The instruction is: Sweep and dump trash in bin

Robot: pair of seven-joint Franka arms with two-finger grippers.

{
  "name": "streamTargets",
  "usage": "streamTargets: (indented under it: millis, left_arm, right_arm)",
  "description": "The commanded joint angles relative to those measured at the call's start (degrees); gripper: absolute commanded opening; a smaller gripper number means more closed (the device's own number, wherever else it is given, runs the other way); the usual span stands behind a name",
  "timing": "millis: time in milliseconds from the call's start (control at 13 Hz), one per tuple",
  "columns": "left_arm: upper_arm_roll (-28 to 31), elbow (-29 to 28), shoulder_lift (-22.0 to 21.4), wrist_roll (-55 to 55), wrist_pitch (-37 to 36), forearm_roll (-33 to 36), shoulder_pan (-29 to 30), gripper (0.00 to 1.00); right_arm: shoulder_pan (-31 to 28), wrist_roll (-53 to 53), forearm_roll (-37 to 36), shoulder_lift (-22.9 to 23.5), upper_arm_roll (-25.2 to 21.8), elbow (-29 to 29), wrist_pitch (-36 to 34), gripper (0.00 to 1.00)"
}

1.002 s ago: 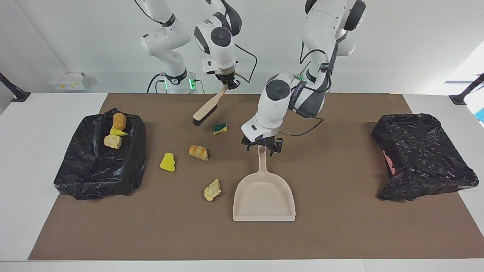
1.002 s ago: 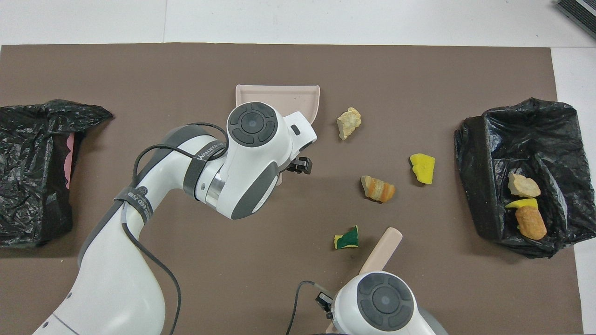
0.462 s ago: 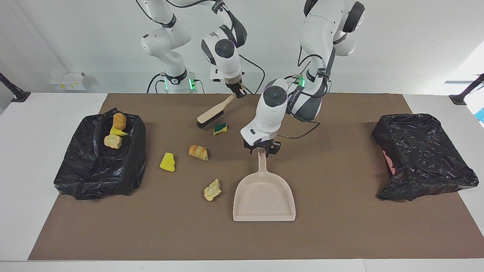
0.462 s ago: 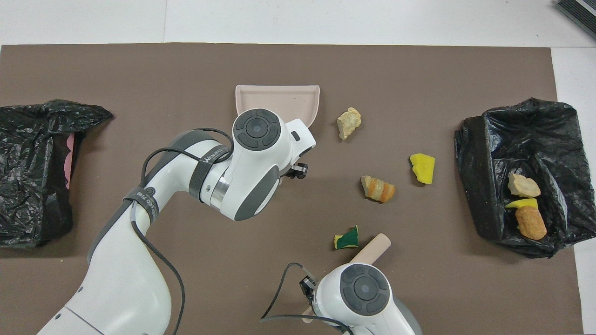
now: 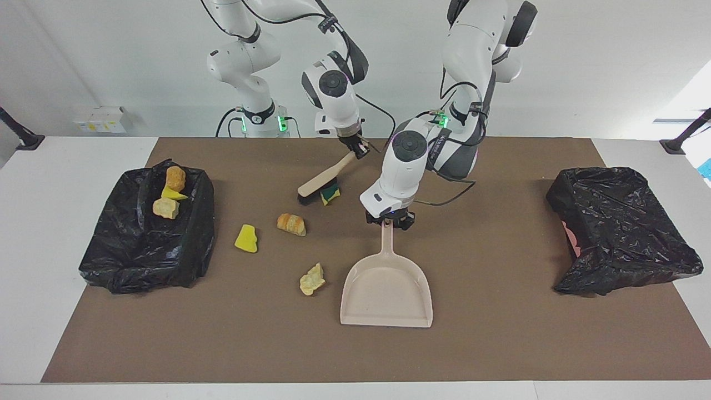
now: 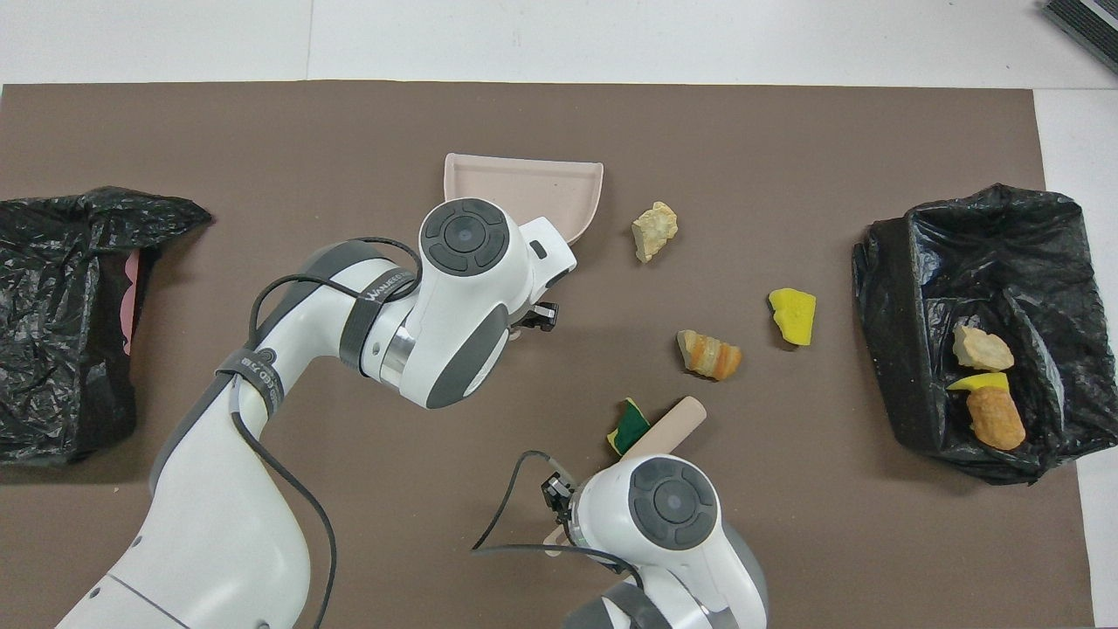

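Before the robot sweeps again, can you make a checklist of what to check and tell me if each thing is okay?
1. Left claw shut on the dustpan handle: ok.
2. Right claw shut on the brush handle: ok.
3. Brush bristles at the green-and-yellow sponge: ok.
4. Dustpan mouth facing the sponge: not ok, it opens away from the robots.
5. All trash in the bin: not ok; the sponge, bread lump, yellow wedge and pale chunk lie on the mat.
6. Dustpan flat on the mat: ok.
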Motion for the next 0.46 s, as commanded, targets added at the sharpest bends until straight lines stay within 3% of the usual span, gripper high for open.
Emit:
streamTargets:
  millis: [0,77,308,385]
  left_arm:
    - [0.3,-1.5,-1.5,-0.1,0.3,1.2,0.2,0.39]
    - [0.3,-1.9,-1.5,0.6,0.7,1.2,0.4,0.71]
    - [0.3,-1.6,-1.2,0.8,3.4,1.2,0.9,0.71]
    - [0.3,-1.9,-1.1,0.6,5.9,1.2,0.9,0.65]
  right_arm:
    - [-3.8,-4.5,-0.9,6.1,0.1,8.8,-1.3,0.00]
    - [-4.4,-4.5,-3.2,7.2,0.1,11.1,-2.3,0.00]
    - [-7.5,-7.1,-7.5,7.1,0.0,15.8,-10.2,0.00]
    - [-9.1,-10.9,-7.9,6.2,0.0,17.3,-14.6,0.00]
